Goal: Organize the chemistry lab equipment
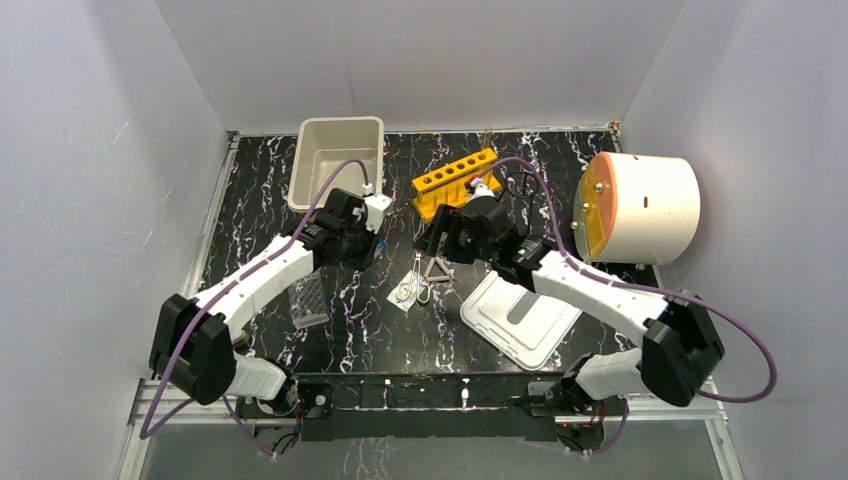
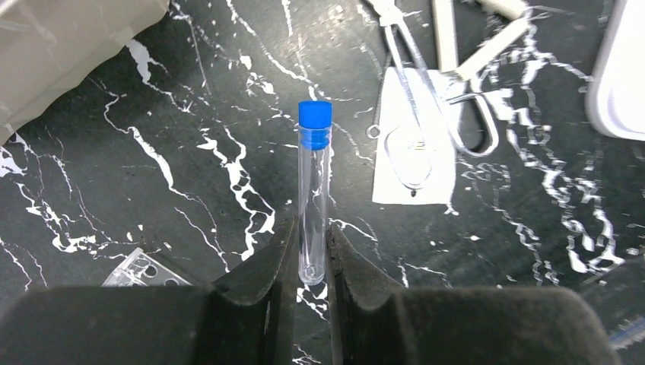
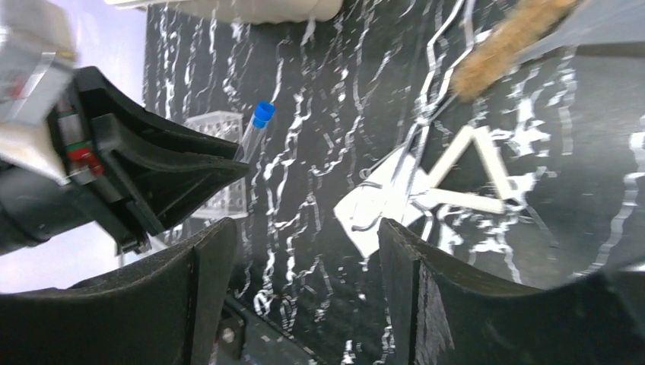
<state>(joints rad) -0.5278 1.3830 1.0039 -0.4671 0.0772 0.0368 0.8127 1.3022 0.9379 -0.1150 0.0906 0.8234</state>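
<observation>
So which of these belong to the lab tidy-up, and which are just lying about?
Job: vial gripped in the left tool, tweezers, triangle, brush, yellow rack, bin.
Probably lying about: white drum, flat white lid.

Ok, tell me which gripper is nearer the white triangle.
Right. The right gripper hangs open close beside the white triangle, which lies just ahead of it. The left gripper is farther off, on the triangle's left in the top view, shut on the blue-capped vial.
</observation>
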